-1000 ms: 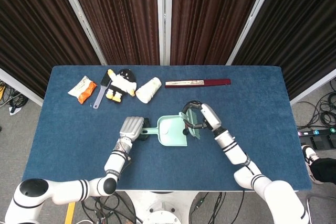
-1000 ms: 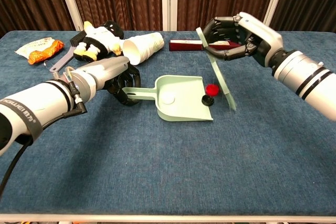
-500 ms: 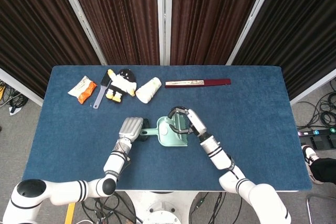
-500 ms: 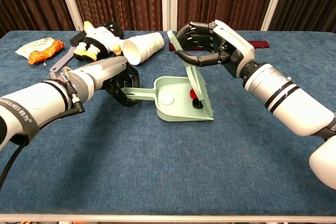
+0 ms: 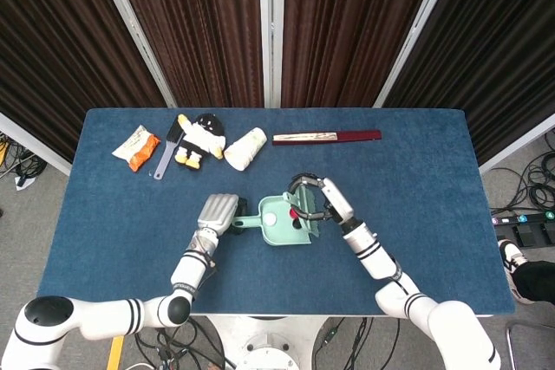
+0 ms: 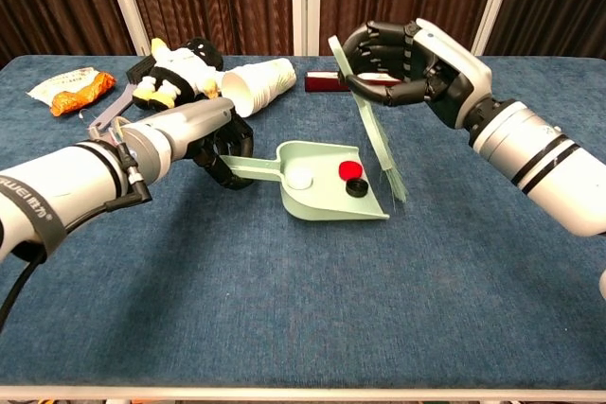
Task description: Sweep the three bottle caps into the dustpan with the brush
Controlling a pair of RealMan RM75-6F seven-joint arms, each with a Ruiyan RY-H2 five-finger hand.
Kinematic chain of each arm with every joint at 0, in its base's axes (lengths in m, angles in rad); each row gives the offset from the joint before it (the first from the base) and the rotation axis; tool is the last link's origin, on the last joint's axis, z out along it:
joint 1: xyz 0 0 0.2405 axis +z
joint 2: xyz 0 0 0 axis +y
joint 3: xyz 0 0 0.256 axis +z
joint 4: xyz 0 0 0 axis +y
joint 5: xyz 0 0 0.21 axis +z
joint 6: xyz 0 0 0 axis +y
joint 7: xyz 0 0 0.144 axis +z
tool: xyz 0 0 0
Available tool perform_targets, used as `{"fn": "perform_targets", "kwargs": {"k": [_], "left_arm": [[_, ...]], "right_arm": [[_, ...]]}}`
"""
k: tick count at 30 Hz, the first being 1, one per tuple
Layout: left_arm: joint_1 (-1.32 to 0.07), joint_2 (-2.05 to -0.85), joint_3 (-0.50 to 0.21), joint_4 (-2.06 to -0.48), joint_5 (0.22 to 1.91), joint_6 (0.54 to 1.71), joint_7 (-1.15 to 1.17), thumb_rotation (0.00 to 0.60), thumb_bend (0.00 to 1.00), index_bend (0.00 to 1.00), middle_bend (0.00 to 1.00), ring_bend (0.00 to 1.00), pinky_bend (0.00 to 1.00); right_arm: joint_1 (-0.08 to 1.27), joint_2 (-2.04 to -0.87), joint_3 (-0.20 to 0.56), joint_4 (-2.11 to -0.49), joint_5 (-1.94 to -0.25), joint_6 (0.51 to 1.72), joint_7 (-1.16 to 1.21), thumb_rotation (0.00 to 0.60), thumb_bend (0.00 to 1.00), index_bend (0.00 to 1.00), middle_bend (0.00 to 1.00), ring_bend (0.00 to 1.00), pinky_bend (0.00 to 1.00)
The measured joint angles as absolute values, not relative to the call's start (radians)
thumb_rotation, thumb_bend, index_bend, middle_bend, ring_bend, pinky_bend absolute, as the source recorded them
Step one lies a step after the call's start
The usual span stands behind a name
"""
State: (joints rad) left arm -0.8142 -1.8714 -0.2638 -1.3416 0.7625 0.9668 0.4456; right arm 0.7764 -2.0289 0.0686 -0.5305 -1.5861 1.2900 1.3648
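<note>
A mint-green dustpan [image 6: 317, 198] lies mid-table, its mouth facing right. Inside it are a white cap [image 6: 300, 177], a red cap [image 6: 349, 170] and a black cap [image 6: 357, 187]. My left hand [image 6: 204, 137] grips the pan's handle [image 6: 254, 169]. My right hand [image 6: 409, 63] holds the mint-green brush [image 6: 372, 134] by its top, slanting down, with its lower edge at the pan's open right rim. From the head view the dustpan [image 5: 276, 229], left hand [image 5: 218, 211], right hand [image 5: 322, 200] and red cap [image 5: 293, 213] are visible.
Along the far side lie an orange snack packet [image 6: 71, 87], a plush penguin [image 6: 175, 71], a paper cup on its side [image 6: 256, 84], a grey tool [image 6: 112, 109] and a long red box [image 5: 326, 137]. Blue cloth covers the table [image 6: 303, 309].
The brush swept left across the pan's mouth, then drew back to its right rim. The red and black caps went from the pan's lip to inside it. The pan handle rose slightly.
</note>
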Motion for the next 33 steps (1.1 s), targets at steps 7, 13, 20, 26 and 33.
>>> {"fn": "perform_targets", "kwargs": {"k": [7, 13, 20, 26, 33], "left_arm": [[-0.816, -1.864, -0.276, -1.354, 0.75, 0.935, 0.411, 0.6, 0.4, 0.64, 0.6, 0.5, 0.48], [-0.816, -1.853, -0.28, -1.358, 0.739, 0.909, 0.384, 0.6, 0.4, 0.64, 0.6, 0.5, 0.48], [-0.794, -1.837, -0.28, -1.375, 0.749, 0.914, 0.331, 0.6, 0.4, 0.64, 0.6, 0.5, 0.48], [-0.788, -1.827, -0.267, -1.376, 0.762, 0.915, 0.321, 0.6, 0.39, 0.53, 0.57, 0.47, 0.48], [-0.792, -1.807, -0.264, -1.391, 0.777, 0.896, 0.308, 0.6, 0.35, 0.26, 0.33, 0.27, 0.37]], "right_arm": [[0.793, -2.043, 0.065, -0.51, -1.574, 1.191, 1.363, 0.6, 0.61, 0.82, 0.64, 0.35, 0.25], [0.858, -2.077, 0.08, -0.493, -1.57, 1.129, 1.4, 0.6, 0.61, 0.82, 0.64, 0.35, 0.25], [0.879, -2.115, 0.106, -0.484, -1.559, 1.139, 1.402, 0.6, 0.62, 0.82, 0.64, 0.35, 0.25], [0.866, -2.105, 0.109, -0.489, -1.562, 1.197, 1.383, 0.6, 0.62, 0.82, 0.64, 0.35, 0.25], [0.832, -1.987, 0.094, -0.539, -1.581, 1.261, 1.312, 0.6, 0.62, 0.82, 0.64, 0.35, 0.25]]}}
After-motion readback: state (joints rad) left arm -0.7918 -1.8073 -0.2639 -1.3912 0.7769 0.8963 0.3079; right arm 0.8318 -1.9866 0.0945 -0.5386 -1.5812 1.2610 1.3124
